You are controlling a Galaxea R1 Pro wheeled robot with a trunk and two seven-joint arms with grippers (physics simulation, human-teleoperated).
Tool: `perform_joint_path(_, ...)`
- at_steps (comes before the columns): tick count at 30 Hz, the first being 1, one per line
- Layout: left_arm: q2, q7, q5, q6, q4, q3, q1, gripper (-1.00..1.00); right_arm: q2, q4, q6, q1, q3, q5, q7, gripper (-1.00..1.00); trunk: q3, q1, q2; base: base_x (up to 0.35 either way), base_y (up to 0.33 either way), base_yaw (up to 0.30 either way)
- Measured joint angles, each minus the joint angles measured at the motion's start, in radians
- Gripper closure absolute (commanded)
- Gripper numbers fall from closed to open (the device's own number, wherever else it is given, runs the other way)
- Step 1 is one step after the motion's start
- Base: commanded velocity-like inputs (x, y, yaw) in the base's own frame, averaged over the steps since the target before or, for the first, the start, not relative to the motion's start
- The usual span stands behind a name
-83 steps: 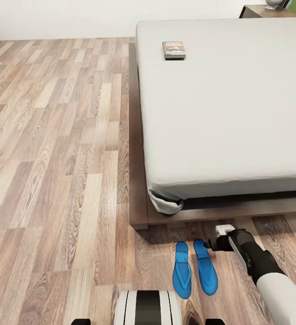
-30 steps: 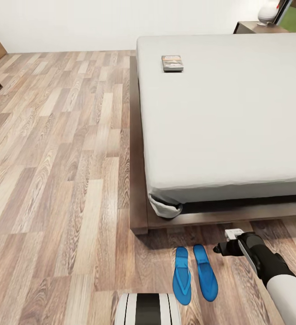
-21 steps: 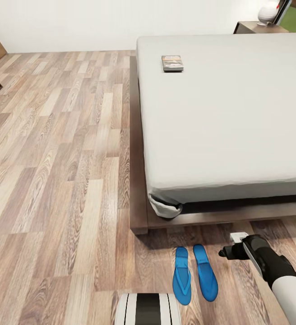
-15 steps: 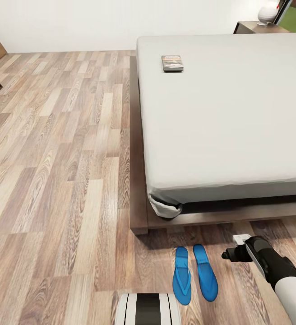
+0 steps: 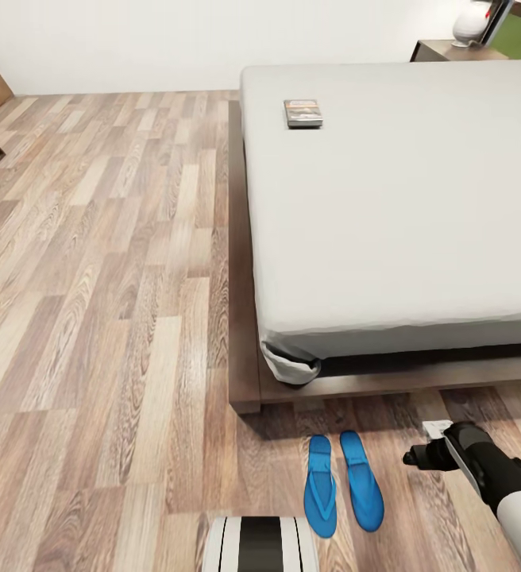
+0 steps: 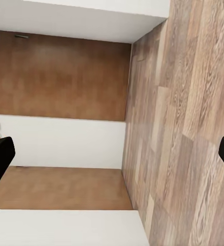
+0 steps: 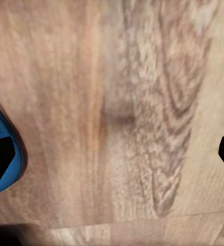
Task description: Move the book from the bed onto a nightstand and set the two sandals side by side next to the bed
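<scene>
Right wrist view: right gripper [image 7: 112,154] spread wide, empty.

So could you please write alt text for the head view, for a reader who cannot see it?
Two blue sandals lie side by side on the wood floor at the foot of the bed. The right gripper hangs just beside them, and the book lies on the mattress near its far edge.

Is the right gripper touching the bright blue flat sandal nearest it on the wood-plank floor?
Apart. In the head view, bare floor shows between the right gripper and the nearer blue sandal; the gripper is open and empty.
</scene>
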Motion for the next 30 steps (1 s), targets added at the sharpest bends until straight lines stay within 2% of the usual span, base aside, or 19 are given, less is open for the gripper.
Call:
perform_joint_path(10, 0.0, 0.0, 0.0, 0.0, 0.0, 0.0, 0.0, -1.0, -0.022, 0.009, -0.008, 0.001, 0.0, 0.0, 0.028, -1.0, 0.039, -0.004, 0.002, 0.0, 0.0, 0.0)
perform_joint_path(17, 0.0, -0.001, 0.0, 0.0, 0.001, 0.0, 0.0, -1.0, -0.03, 0.021, -0.034, 0.002, 0.0, 0.004, 0.039, -1.0, 0.039, -0.004, 0.002, 0.0, 0.0, 0.0)
perform_joint_path(19, 0.011, 0.011, -0.004, 0.011, 0.012, 0.004, -0.011, -1.0, -0.038, 0.032, -0.023, 0.013, 0.008, 0.0, 0.05, -1.0, 0.039, -0.004, 0.002, 0.0, 0.0, 0.0)
perform_joint_path(24, 0.018, 0.011, -0.004, 0.021, 0.04, 0.004, -0.038, -1.0, -0.037, 0.042, -0.015, 0.019, 0.008, -0.001, 0.052, -1.0, 0.039, -0.004, 0.002, 0.0, 0.0, 0.0)
perform_joint_path(30, 0.018, 0.011, -0.004, 0.021, 0.072, 0.005, -0.039, -1.0, -0.037, 0.042, -0.015, 0.019, 0.008, -0.001, 0.052, -1.0, 0.039, -0.004, 0.002, 0.0, 0.0, 0.0)
